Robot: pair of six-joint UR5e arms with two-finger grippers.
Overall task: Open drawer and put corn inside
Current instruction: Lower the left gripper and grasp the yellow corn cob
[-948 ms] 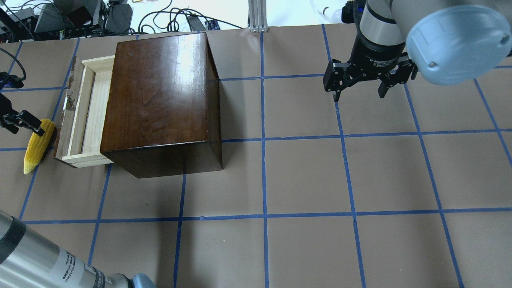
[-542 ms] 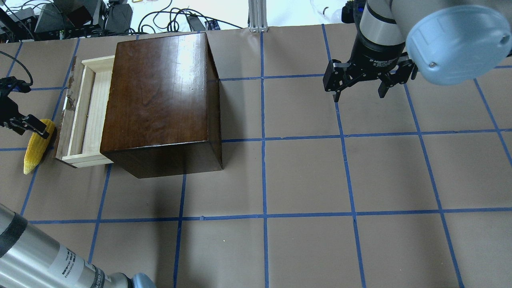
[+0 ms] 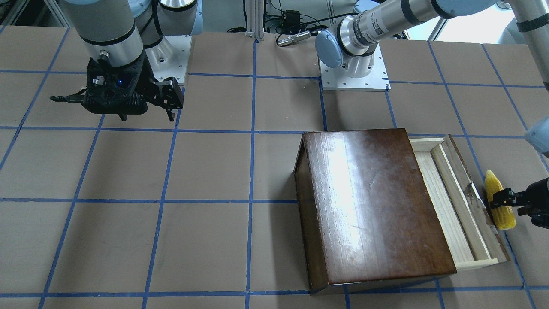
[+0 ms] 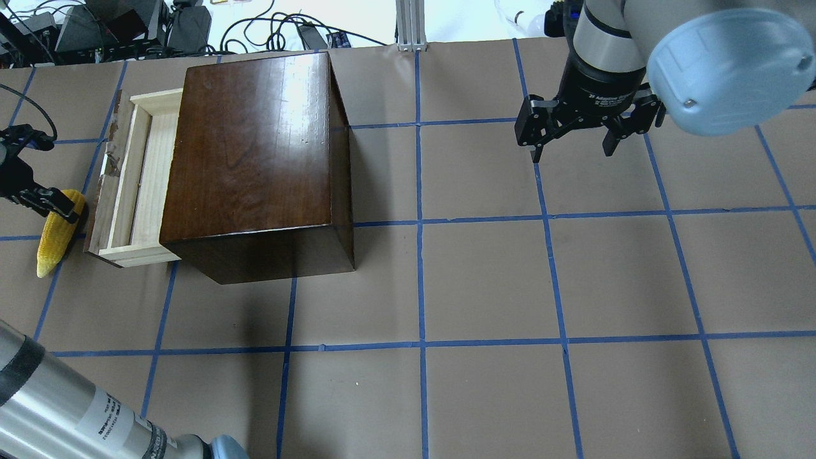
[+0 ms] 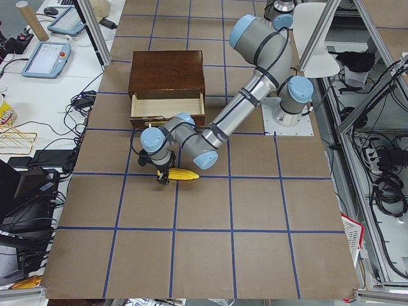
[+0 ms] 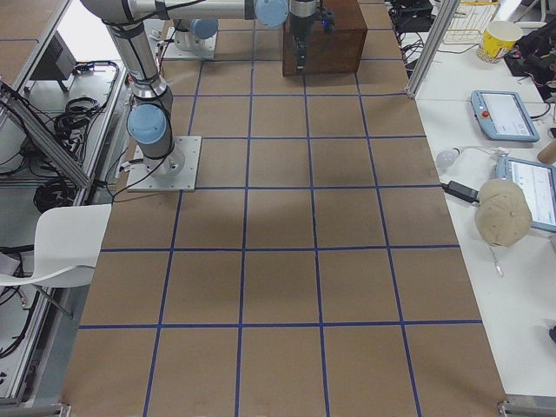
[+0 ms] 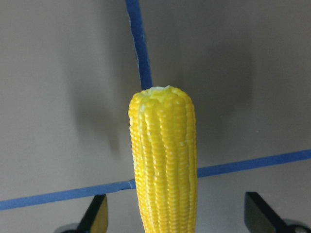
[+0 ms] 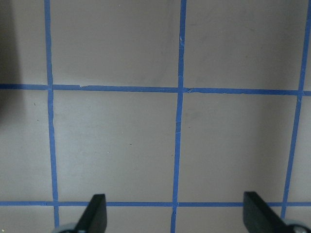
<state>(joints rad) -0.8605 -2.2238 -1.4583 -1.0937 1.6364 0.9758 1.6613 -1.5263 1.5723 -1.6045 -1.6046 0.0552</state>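
Left pincer [image 7: 176, 216] has shifted slightly along the corn's [image 7: 164, 160] blunt end; right pincer [image 4: 572, 153] unmoved, fingers apart, well away.
Drawer [image 4: 145, 178] is pulled out. The corn lies on the surface [image 4: 484, 280] just beside its front panel, between the left pincer's parted fingers, ungripped. Step: grasping. Next, likely: clamp, lift, carry over the drawer.

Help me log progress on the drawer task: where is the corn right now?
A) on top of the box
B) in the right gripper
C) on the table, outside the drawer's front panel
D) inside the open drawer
C: the corn lies on the table, outside the front panel of the drawer, with the open left gripper astride it.
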